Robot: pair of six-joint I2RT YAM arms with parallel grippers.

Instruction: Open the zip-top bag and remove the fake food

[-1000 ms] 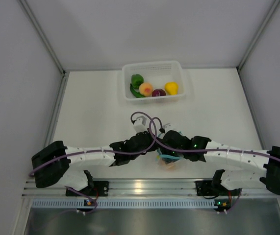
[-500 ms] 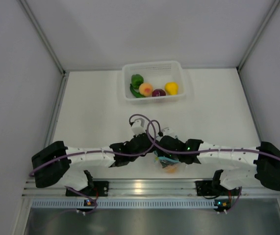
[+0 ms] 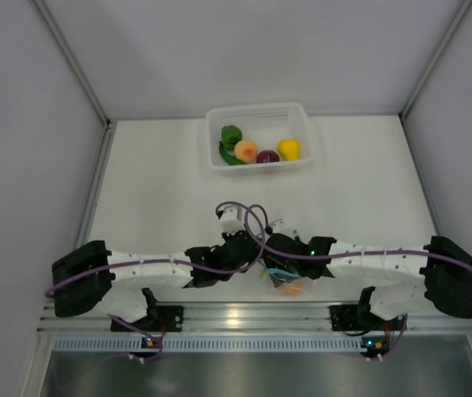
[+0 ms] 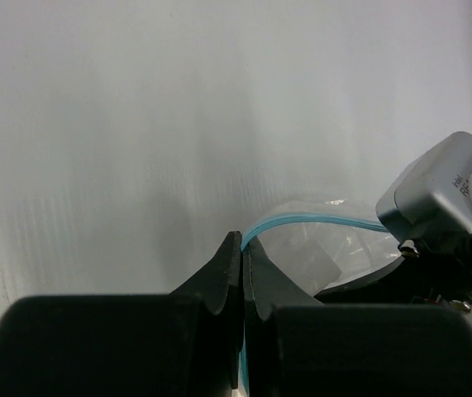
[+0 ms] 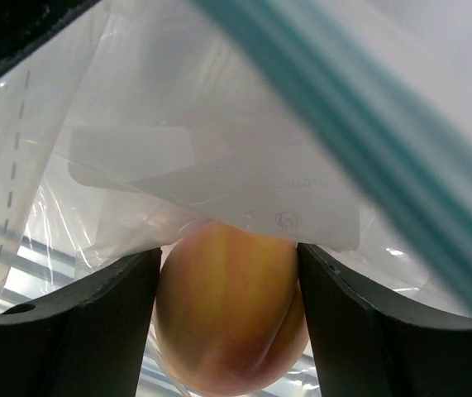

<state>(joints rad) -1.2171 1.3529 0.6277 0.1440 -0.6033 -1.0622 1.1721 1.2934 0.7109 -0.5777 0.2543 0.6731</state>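
Your clear, wrinkled zip-top bag [image 3: 282, 275] sits by the near edge of the table [image 3: 153, 190], between both grippers.
Its light blue zip strip [image 4: 302, 222] is pinched by your left gripper [image 4: 242, 248], fingers pressed together; the glossy peach-orange fruit [image 5: 227, 322] inside lies between your right gripper's [image 5: 229, 260] spread fingers.

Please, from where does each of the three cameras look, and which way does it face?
Top camera: above and behind the arms, facing down at the table; shows left arm, right arm, the basket of fake food, the bag.
Left wrist camera: on the left arm, facing along its shut left tool, which pinches the bag's blue strip.
Right wrist camera: on the right arm, facing the bag closely; right tool either side of an orange fruit.
Shared: all three show the bag.
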